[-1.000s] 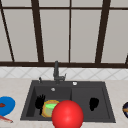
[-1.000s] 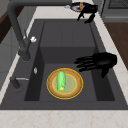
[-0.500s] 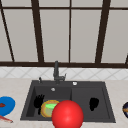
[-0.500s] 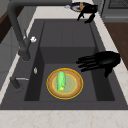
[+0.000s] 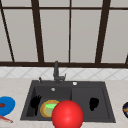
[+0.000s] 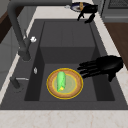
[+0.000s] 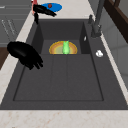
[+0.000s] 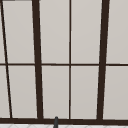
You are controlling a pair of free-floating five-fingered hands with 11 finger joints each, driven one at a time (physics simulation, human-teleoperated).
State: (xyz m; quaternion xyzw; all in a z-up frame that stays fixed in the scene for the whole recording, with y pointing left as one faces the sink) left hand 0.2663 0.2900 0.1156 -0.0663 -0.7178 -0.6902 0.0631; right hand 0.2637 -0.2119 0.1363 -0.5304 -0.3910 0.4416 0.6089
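My left hand (image 5: 35,102) hovers over the front left part of the dark sink (image 5: 87,84), open, with its fingers stretched out flat. The left side view has this left hand (image 6: 105,65) pointing at a yellow plate (image 6: 75,86) in the basin, close to its rim but apart from it. A green vegetable (image 6: 60,80) lies on that plate. My right hand (image 5: 93,103) hangs over the flat drainboard on the right with relaxed fingers and holds nothing. Seen from the right, the right hand (image 7: 24,54) is above the sink's front edge. A red ball (image 5: 67,115) shows at the sink's front edge.
A dark faucet (image 5: 56,72) stands behind the sink's middle. A blue plate (image 5: 6,105) with a red item lies on the counter to the left. A dark bowl (image 5: 125,109) sits on the counter at the right. Behind the sink is a window (image 8: 70,62).
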